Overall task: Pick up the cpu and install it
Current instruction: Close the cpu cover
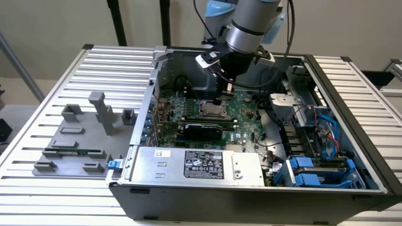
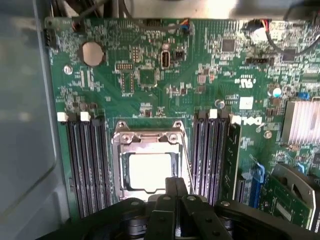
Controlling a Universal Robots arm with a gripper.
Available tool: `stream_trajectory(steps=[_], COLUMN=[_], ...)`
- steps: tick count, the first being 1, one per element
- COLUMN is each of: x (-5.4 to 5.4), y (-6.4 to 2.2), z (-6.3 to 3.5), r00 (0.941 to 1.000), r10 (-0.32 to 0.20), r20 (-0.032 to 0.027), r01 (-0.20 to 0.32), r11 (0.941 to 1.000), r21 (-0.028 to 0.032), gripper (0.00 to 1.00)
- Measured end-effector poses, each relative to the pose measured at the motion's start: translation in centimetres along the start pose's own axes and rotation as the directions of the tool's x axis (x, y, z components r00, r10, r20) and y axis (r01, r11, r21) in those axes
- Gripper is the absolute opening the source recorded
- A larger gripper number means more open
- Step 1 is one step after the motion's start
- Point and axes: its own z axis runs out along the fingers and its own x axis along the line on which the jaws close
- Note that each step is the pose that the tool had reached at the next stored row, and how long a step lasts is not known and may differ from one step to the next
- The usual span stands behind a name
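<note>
gripper (image 2: 176,182): fingers together, empty; tips just above cpu (image 2: 148,171) edge | cpu: lying flat inside socket frame (image 2: 120,142), between memory slots (image 2: 85,165) on motherboard (image 2: 150,80) | step: seating, judged nearly done; next move calls for sideways travel, clear of frame | arm (image 1: 248,28): reaching steeply down into case (image 1: 251,202); wrist near upright

Looks like a robot lab or tech workshop. A big metal table (image 1: 56,188) w/ long slats holds an open PC case (image 1: 251,207), its green board (image 2: 150,75) & wires showing. A robot arm (image 1: 248,28) reaches in from above. Grey plastic holders (image 1: 103,113) stand near the table's edge on the exterior view's left. Plain wall (image 1: 50,23) & black poles (image 1: 116,21) behind.
</note>
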Motion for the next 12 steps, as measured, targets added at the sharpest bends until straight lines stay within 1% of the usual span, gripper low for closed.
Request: stream_trajectory(steps=[3, 5, 7, 12], x=[0.0, 0.0, -0.1, -0.1], y=[-0.84, -1.58, -2.48, -4.68], z=[0.36, 0.57, 0.78, 1.26], r00=[1.0, 1.0, 1.0, 1.0], r10=[0.0, -0.001, -0.001, 0.0], r20=[0.0003, 0.0005, 0.0007, 0.0003], r01=[0.0, 0.001, 0.001, 0.0], r11=[1.0, 0.9999, 0.9999, 0.9999], r21=[0.0099, 0.0138, 0.0151, 0.015], gripper=[0.11, 0.11, 0.11, 0.11])
